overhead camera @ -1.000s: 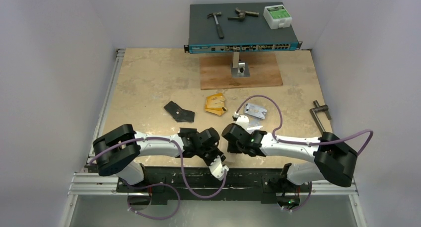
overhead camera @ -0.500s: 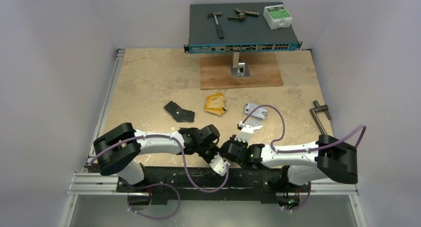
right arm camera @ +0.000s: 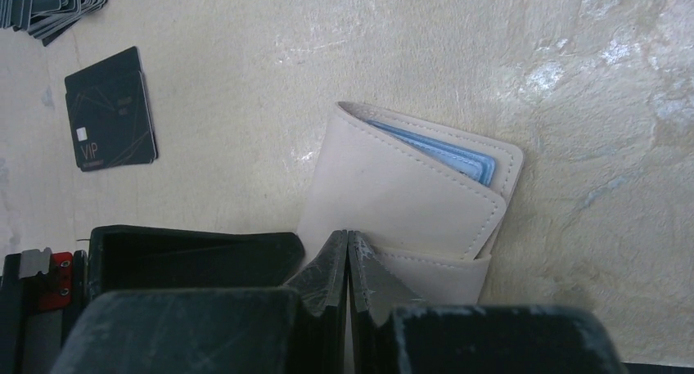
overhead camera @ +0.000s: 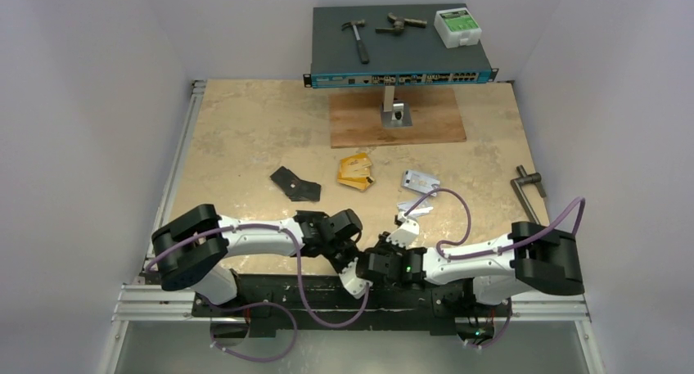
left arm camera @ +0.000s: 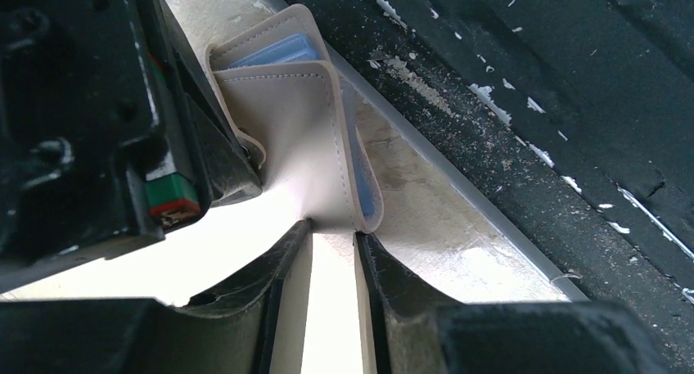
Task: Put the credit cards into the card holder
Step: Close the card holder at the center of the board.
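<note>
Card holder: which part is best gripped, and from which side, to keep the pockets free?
Pinch the card holder by its plain beige flap, coming from the edge opposite the light-blue pockets. It is thin and flat; cards probably enter at the blue edge.

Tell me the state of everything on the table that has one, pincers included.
card holder: folded nearly shut, blue pocket showing
left pincer: slightly open, at the card holder
right pincer: shut, apparently on the card holder's edge
orange cards: piled together, outside the holder
silver cards: lying loose, outside the holder
black cards: lying spread out
</note>
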Robot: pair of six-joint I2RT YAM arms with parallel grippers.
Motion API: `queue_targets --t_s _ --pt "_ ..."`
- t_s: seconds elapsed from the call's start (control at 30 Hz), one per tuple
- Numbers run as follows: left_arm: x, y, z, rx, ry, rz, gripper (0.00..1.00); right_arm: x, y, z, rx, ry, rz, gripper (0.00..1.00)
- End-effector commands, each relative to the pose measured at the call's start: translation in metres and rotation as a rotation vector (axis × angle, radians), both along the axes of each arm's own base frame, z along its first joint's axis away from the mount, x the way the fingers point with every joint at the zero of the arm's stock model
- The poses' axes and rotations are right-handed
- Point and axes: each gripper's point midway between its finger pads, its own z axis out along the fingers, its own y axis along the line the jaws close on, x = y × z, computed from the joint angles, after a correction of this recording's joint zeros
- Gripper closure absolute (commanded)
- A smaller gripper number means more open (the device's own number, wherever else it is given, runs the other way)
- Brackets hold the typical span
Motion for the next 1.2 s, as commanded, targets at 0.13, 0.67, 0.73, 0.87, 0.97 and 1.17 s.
queue_targets --t_s 0.13,0.67,0.73,0.87,0.97,1.17 --pt "0.018 -0.019 0.030 -0.120 0.110 0.228 0.71 -0.091 -0.077 -0.057 -0.362 0.358 0.118 0.76" --pt "0.028 -0.014 0.035 -0.133 0.048 0.262 0.71 -0.041 -0.060 0.051 -0.029 0.326 0.094 0.01" --pt "0.029 -0.015 0.036 -0.136 0.040 0.257 0.71 -0.048 -0.066 0.053 0.004 0.358 0.073 0.01" --pt "0.031 -0.014 0.034 -0.128 0.030 0.257 0.71 -0.058 -0.071 0.045 0.050 0.390 0.082 0.01" --pt "0.030 -0.014 0.032 -0.130 0.033 0.256 0.71 -0.065 -0.068 0.033 0.066 0.439 0.065 0.01" --pt "0.029 -0.013 0.033 -0.133 0.027 0.252 0.71 -0.060 -0.075 0.020 -0.020 0.442 0.010 0.01"
